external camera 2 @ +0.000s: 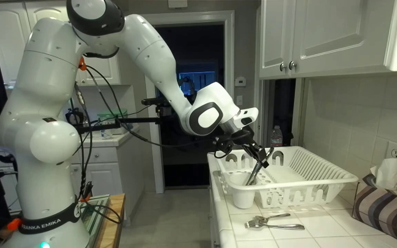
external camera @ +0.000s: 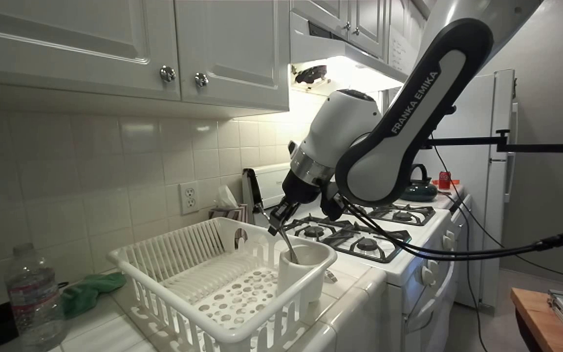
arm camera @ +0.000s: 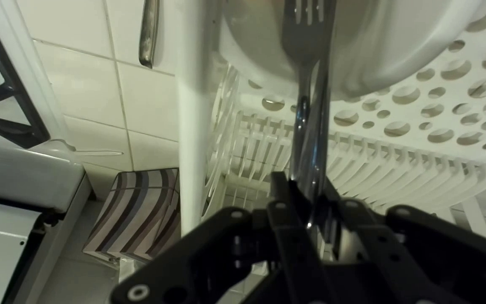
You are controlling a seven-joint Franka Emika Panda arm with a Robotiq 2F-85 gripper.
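Tiled in white, the bench (external camera 2: 326, 220) carries a dish rack (external camera 2: 308, 183) with a white cup (external camera 2: 243, 197) at its corner. We see the fingers (arm camera: 279, 185) pinching a fork (arm camera: 304, 46) and at least one other utensil (arm camera: 322, 114) by the handles, lower ends inside the cup. Metal against metal, we judge, the handles could slide and drop; a slanted lift might snag the tines and tip the cup.

Holds a fork (arm camera: 303, 46) and another slim metal utensil (arm camera: 321, 105) together in the claw (arm camera: 304, 185), with tines inside a white cup (arm camera: 399, 46). Shows a white dish rack (arm camera: 192, 126) with a perforated floor and, on the tiled surface (arm camera: 82, 84) left of the rack's rim, a metal handle (arm camera: 149, 33) and a striped box (arm camera: 137, 215).
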